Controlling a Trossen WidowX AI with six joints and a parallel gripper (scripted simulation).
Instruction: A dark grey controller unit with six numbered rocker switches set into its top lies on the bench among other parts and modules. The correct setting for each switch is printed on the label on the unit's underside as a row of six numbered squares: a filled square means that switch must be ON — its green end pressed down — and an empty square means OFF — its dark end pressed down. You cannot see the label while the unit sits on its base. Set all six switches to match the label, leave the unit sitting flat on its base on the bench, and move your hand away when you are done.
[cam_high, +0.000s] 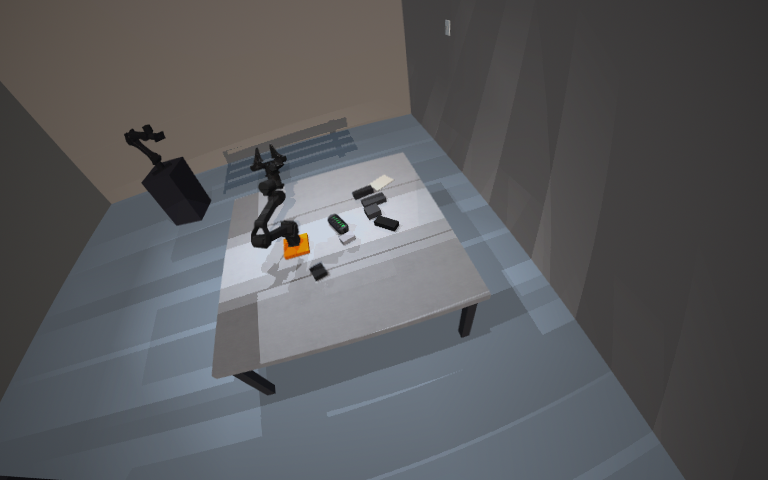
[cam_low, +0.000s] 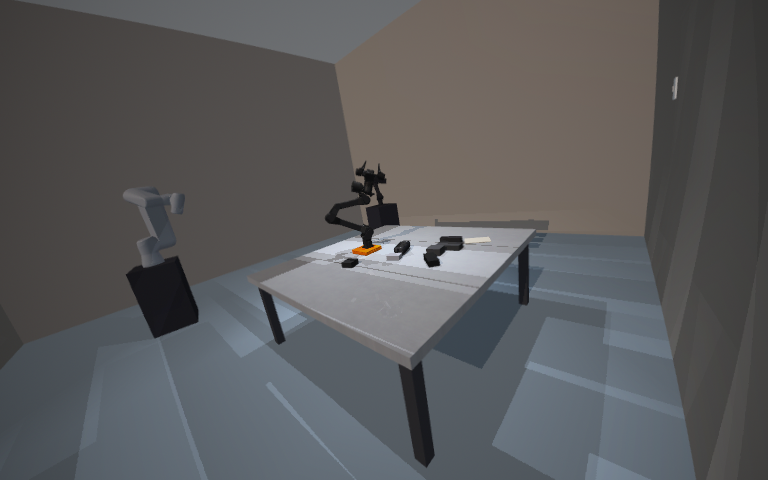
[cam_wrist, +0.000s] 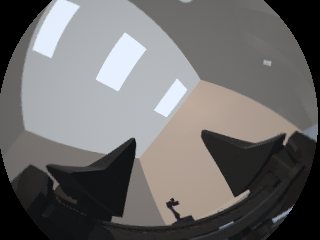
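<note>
The dark grey controller unit (cam_high: 338, 224) (cam_low: 401, 246) lies on its base near the middle of the bench (cam_high: 362, 305) (cam_low: 390, 305), its row of rocker switches showing green on top. My gripper (cam_high: 267, 153) (cam_low: 370, 167) (cam_wrist: 169, 137) is open and empty. It points upward, high above the arm's orange base plate (cam_high: 298, 247) (cam_low: 366, 249), well left of the unit. The wrist view shows the two fingertips and a small, distant second arm against the ceiling and walls. The label under the unit is hidden.
Several dark modules (cam_high: 376, 206) (cam_low: 441, 249) lie right of the unit, with a pale card (cam_high: 381, 181) (cam_low: 477, 240) behind them. A small light block (cam_high: 347, 238) sits by the unit and a small dark block (cam_high: 318, 271) (cam_low: 349, 262) lies nearer the front. A second arm on a black pedestal (cam_high: 175, 189) (cam_low: 161, 294) stands off the bench.
</note>
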